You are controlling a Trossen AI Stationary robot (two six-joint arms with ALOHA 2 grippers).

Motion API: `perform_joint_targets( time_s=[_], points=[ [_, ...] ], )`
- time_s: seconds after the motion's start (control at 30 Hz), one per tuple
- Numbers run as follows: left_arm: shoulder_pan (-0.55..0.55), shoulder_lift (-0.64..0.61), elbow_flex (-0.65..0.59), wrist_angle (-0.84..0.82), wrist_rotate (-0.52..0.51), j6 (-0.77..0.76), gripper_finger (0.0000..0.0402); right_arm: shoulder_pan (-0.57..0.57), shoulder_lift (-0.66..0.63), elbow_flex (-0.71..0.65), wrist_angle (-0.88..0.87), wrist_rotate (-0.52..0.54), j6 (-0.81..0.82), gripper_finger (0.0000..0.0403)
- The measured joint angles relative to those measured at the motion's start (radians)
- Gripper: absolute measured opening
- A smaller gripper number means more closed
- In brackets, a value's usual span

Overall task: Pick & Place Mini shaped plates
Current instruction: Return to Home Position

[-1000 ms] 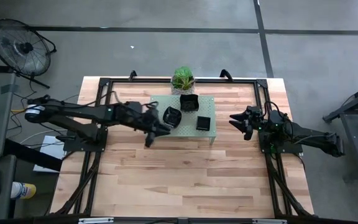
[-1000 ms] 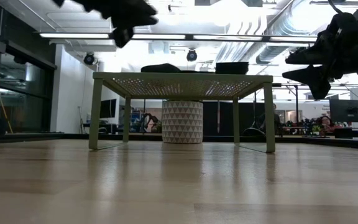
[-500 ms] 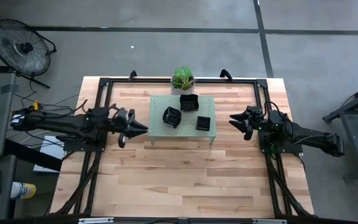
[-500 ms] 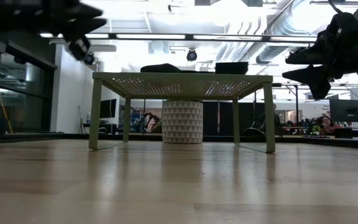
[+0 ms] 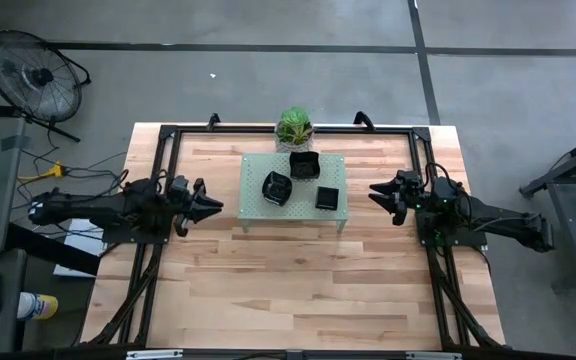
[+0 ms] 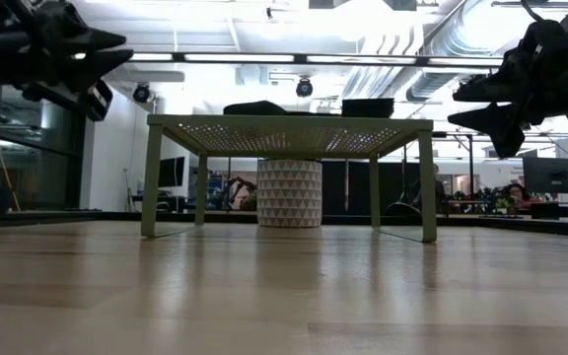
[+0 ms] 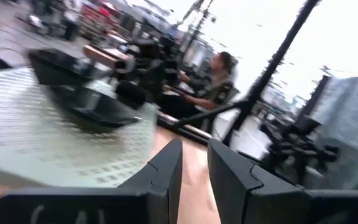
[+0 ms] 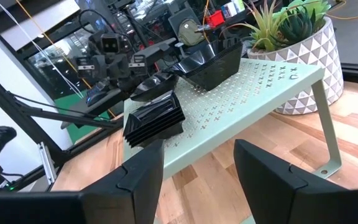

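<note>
Three black mini shaped plates rest on top of the pale green perforated rack [image 5: 258, 172]: a rounded one [image 5: 276, 187], a deep square one [image 5: 304, 165] and a ribbed square one [image 5: 327, 197]. My left gripper [image 5: 212, 205] hovers left of the rack, pointing level at it, open by a narrow gap with nothing between the fingers [image 7: 194, 167]. My right gripper [image 5: 378, 198] hovers right of the rack, open about halfway and empty [image 8: 197, 163]. The right wrist view shows the ribbed plate [image 8: 154, 119] nearest, with the deep one [image 8: 210, 62] behind it.
A small potted plant [image 5: 293, 127] stands behind the rack at the table's far edge. Black frame rails [image 5: 168, 150] run along the table's sides. Bare wood [image 5: 298, 290] lies in front of the rack. A person [image 7: 219, 81] sits in the room beyond.
My left gripper has drawn back from the rack's left front corner toward the table's left edge. It has sunk and tipped from slanting downward to about level. The plates and my right gripper have stayed where they were.
</note>
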Motion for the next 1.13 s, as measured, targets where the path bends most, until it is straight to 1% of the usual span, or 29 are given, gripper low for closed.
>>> perform_joint_targets(
  time_s=[0.17,0.23,0.37,0.6,0.7,0.83,1.13],
  points=[
    [0.092,-0.044,-0.026,-0.011,-0.005,0.0,0.0074,0.0,0.0,0.0,0.0,0.0,0.0,0.0189],
    [0.109,-0.053,-0.033,-0.007,-0.007,0.0,0.0074,0.0,0.0,0.0,0.0,0.0,0.0,0.0189],
    [0.11,-0.071,-0.036,-0.049,-0.007,0.0,0.0074,0.0,0.0,0.0,0.0,0.0,0.0,0.019],
    [0.11,-0.132,-0.037,-0.269,-0.007,0.0,0.0074,0.0,0.0,0.0,0.0,0.0,0.0,0.019],
    [0.11,-0.146,-0.038,-0.266,-0.029,0.0,0.0074,0.0,0.0,0.0,0.0,0.0,0.0,0.0189],
    [0.11,-0.169,-0.038,-0.269,-0.03,-0.001,0.0074,0.0,0.0,0.0,0.0,0.0,0.0,0.019],
    [0.11,-0.169,-0.039,-0.27,-0.031,-0.001,0.0074,0.0,0.0,0.0,0.0,0.0,0.0,0.0189]
  ],
)
